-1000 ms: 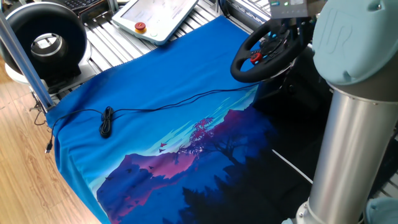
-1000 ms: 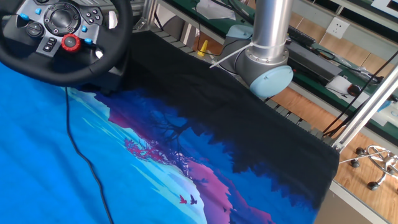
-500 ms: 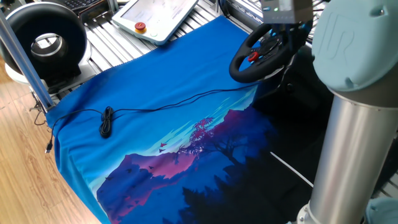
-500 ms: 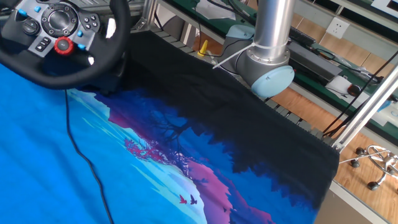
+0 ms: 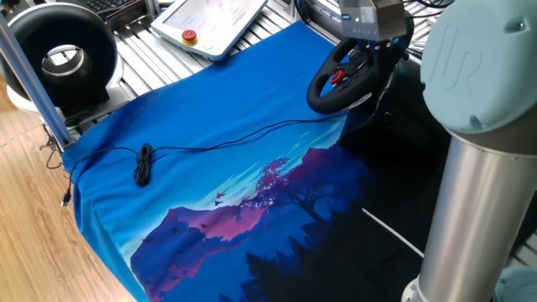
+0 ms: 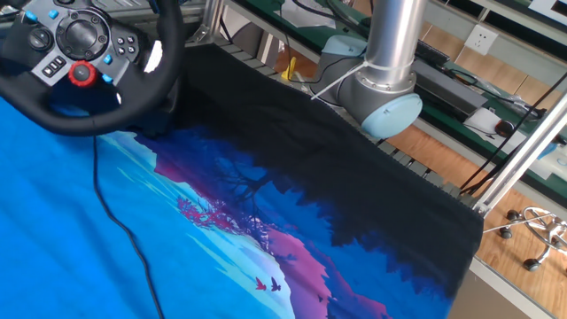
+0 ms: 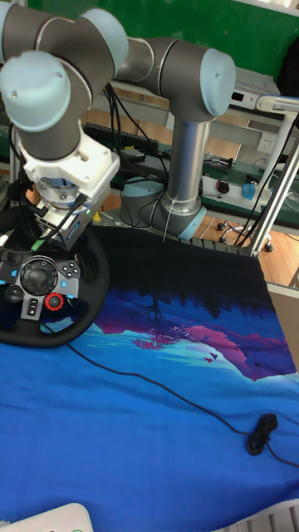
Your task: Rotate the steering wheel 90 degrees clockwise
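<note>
A table draped in a blue and purple landscape-print cloth (image 5: pixel 210 126) spreads below the hand. The black padded steering wheel (image 7: pixel 50 287) with a red button sits directly under the hand (image 7: pixel 62 224) — touching its upper rim; its grip cannot be made out.

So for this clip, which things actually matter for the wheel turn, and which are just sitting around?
Part of the job:
- steering wheel
- gripper, at the wheel's upper rim; grip state not visible

Just lying about:
- black ring-shaped fan
- white tablet-like pendant with a red button
- black cable with its coiled end
- printed cloth covering the table
</note>
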Robot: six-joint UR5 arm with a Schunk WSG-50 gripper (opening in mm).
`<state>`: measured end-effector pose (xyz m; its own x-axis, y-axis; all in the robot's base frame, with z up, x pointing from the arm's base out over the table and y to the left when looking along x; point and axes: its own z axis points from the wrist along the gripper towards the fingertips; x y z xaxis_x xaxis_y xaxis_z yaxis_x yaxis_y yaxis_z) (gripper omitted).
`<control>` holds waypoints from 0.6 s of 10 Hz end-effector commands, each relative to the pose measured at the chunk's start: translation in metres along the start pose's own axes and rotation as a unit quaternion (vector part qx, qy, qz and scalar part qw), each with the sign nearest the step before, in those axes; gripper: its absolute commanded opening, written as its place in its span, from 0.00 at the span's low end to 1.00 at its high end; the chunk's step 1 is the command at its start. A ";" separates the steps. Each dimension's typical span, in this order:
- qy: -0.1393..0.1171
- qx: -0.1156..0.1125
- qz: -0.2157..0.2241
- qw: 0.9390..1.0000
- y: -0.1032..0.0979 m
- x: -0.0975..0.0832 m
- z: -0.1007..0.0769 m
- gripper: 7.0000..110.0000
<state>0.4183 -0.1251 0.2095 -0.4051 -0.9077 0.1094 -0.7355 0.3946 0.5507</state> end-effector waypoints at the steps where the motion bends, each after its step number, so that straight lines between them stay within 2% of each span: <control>1: 0.001 -0.007 0.004 1.000 0.011 0.008 -0.008 0.00; 2: 0.001 -0.011 0.005 1.000 0.017 0.011 -0.010 0.15; 4: 0.008 -0.018 0.000 1.000 0.023 0.022 -0.016 0.15; 6: 0.025 -0.017 -0.003 1.000 0.023 0.045 -0.026 0.15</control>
<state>0.4020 -0.1443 0.2354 -0.3910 -0.9098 0.1390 -0.7167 0.3957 0.5742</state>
